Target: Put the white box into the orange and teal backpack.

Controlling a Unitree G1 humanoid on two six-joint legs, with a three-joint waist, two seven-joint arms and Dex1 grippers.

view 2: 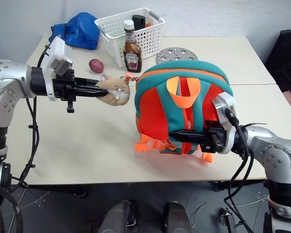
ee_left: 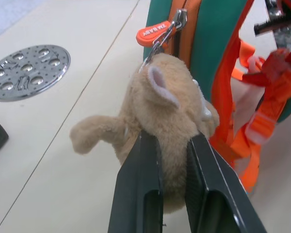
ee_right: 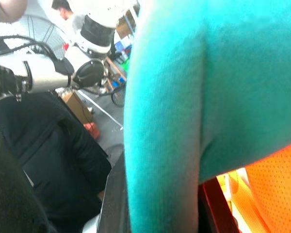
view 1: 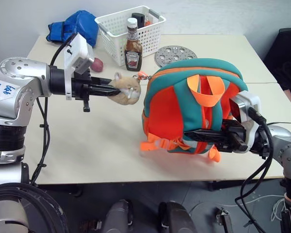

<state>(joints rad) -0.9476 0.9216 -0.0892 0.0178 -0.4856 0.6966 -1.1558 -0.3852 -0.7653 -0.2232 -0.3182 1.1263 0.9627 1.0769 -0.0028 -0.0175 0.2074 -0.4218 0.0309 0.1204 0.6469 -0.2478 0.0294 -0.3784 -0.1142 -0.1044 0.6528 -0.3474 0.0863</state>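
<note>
The orange and teal backpack (view 1: 184, 97) stands upright in the middle of the table, its straps facing me. My left gripper (view 1: 117, 90) reaches in level from the left and is shut on the tan plush charm (ee_left: 169, 111), which hangs by a clip from the backpack's zipper. My right gripper (view 1: 196, 136) comes in from the right, low against the backpack's front. It is shut on a teal strap (ee_right: 184, 97), which sits pinched between its two fingers. The white box is out of view.
At the back of the table stand a white lattice basket (view 1: 131, 26), a ketchup bottle (view 1: 133, 46), a blue boxing glove (view 1: 80, 26), a perforated metal disc (view 1: 174, 55) and a small reddish round thing (view 2: 96, 65). A person in dark clothing is at the right edge (view 1: 288, 53).
</note>
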